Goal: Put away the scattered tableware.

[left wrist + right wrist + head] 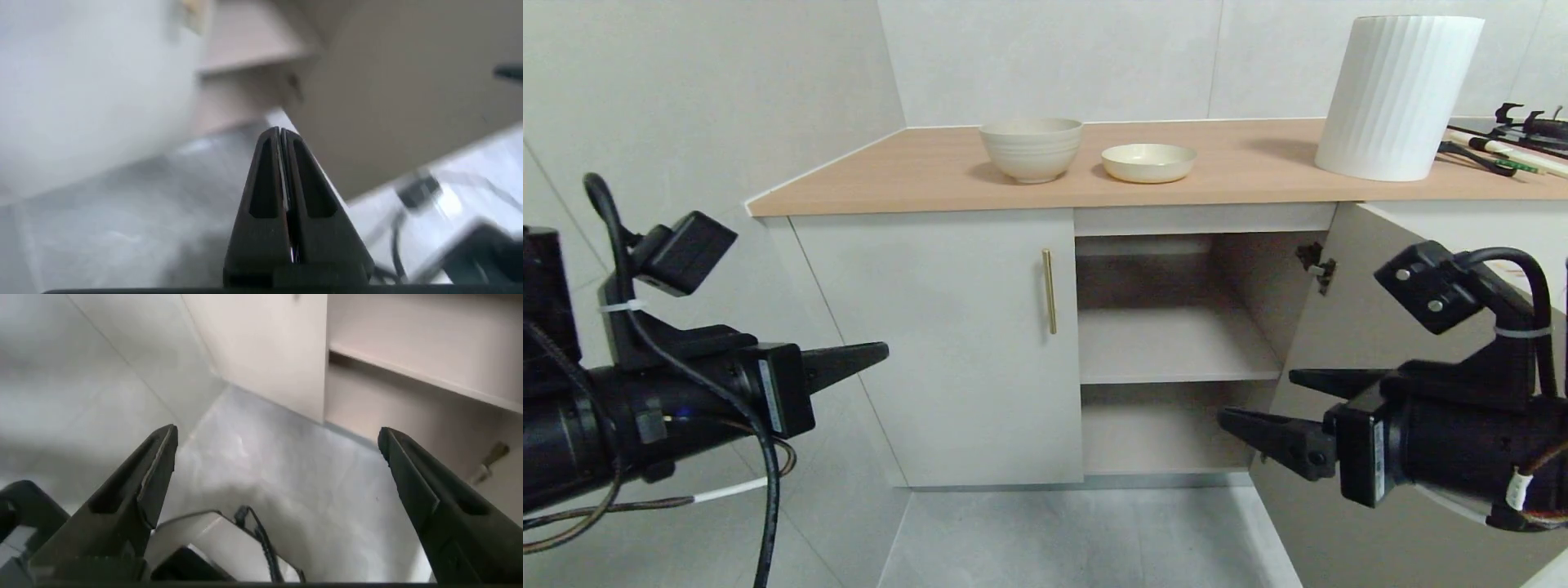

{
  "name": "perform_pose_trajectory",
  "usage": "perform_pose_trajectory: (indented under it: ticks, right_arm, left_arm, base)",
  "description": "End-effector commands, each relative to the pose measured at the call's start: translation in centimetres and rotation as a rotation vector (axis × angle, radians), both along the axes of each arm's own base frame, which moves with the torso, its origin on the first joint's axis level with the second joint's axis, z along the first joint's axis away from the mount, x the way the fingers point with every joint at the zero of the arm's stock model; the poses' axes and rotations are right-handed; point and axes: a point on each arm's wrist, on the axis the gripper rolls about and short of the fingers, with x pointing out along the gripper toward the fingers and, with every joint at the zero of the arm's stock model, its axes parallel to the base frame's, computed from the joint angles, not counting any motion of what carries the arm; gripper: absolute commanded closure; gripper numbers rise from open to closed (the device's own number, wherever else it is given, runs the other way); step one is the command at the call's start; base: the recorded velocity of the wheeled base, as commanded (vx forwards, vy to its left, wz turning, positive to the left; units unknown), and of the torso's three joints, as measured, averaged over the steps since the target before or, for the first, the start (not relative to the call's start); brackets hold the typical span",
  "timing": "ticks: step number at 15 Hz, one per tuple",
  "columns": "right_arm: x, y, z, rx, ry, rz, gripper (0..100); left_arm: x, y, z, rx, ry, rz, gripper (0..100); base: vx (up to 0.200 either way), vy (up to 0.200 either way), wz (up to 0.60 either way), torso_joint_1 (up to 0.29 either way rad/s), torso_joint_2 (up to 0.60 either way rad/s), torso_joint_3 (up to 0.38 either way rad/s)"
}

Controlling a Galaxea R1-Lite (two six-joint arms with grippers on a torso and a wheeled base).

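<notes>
Sitting side by side on the tabletop, a ribbed bowl and a shallow dish, above a cabinet with its right door swung open. Hanging low before that cabinet, the left end effector pinched tight together and the right end effector spread wide, both holding nothing

1x bowl, 1x dish, 1x bin

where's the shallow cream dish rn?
In the head view the shallow cream dish sits on the wooden countertop, just right of the deeper bowl and left of the white ribbed container, above the open cabinet compartment.
</notes>
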Motion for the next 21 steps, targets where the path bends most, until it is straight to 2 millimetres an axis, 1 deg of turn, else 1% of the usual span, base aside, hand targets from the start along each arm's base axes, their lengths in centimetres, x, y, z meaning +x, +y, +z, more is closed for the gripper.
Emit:
perform_pose_trajectory:
  ticks: [1,3,5,6,8,11,12,15,19,21]
  right_arm:
    - [1.8,1.1,1.4,0.012,-0.011,-0.023,0]
    - [1.9,0.9,1.5,0.020,-0.011,-0.036,0]
    - [2.3,0.9,1.1,0.008,0.003,-0.052,0]
    - [2.2,0.8,1.0,0.004,0.007,-0.052,0]
    - [2.2,0.8,0.8,-0.014,0.028,-0.054,0]
    - [2.1,0.7,0.5,-0.042,0.057,-0.054,0]
    - [1.9,0.5,0.9,-0.058,0.075,-0.050,0]
    - [1.9,0.5,1.4,-0.023,0.089,-0.064,0]
    - [1.3,0.0,1.7,-0.031,0.113,-0.061,0]
    - [1.2,0.0,1.9,-0.026,0.110,-0.061,0]
  left_arm:
    - [-0.4,1.0,0.8,-0.013,-0.035,0.046,100]
    - [0.2,0.9,0.7,-0.009,-0.025,0.046,100]
    - [0.4,0.8,0.2,-0.004,-0.006,0.046,100]
    - [0.4,0.8,0.3,-0.004,-0.009,0.046,0]
    - [0.1,0.9,0.7,-0.018,-0.024,0.044,0]
    - [-0.2,1.0,0.7,-0.012,-0.035,0.048,0]
    - [-0.5,1.1,1.0,-0.017,-0.050,0.048,0]
    - [-1.0,1.2,1.4,-0.023,-0.071,0.048,0]
    - [-1.3,1.3,1.7,-0.015,-0.091,0.071,0]
    - [-1.4,1.4,1.8,0.010,-0.106,0.065,0]
  base:
    - [0.000,0.000,0.00,0.000,0.00,0.000]
    - [0.000,0.000,0.00,0.000,0.00,0.000]
    - [0.000,0.000,0.00,0.000,0.00,0.000]
    - [0.000,0.000,0.00,0.000,0.00,0.000]
    - [0.000,0.000,0.00,0.000,0.00,0.000]
    - [0.000,0.000,0.00,0.000,0.00,0.000]
    - [0.000,0.000,0.00,0.000,0.00,0.000]
    - [0.000,0.000,0.00,0.000,0.00,0.000]
    - [0.000,0.000,0.00,0.000,0.00,0.000]
    - [0.200,0.000,0.00,0.002,0.00,-0.002]
